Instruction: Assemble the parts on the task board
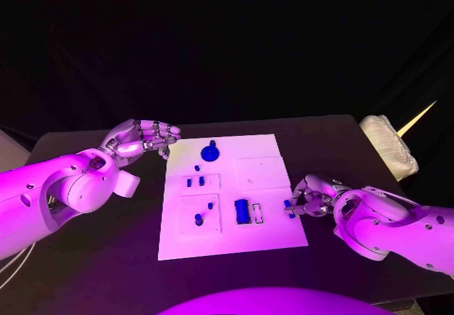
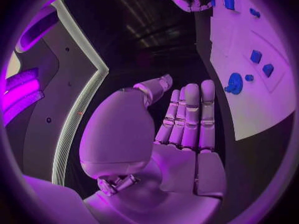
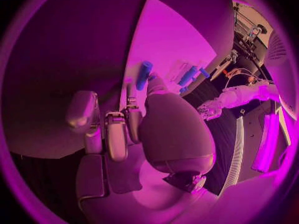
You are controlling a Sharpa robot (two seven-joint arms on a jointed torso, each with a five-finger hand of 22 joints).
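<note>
Black table [image 1: 94,262] carries the white task board [image 1: 231,197] at its middle, with blue parts set in its recesses: a round one [image 1: 210,153] near the far edge, a cylinder [image 1: 242,211] nearer the robot. Folded pale cloth [image 1: 390,146] lies at the table's far right. Left robot hand [image 1: 142,138] hovers off the board's far left corner, fingers straight and holding nothing; right robot hand [image 1: 308,197] pinches a small blue part [image 1: 289,207] at the board's right edge.

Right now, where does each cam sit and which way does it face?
Head view: on the head, looking down at the task board; both arms show.
Left wrist view: behind the left hand, facing the board's edge.
Right wrist view: behind the right hand, which pinches a blue part at the board.
Both wrist views share the board.
</note>
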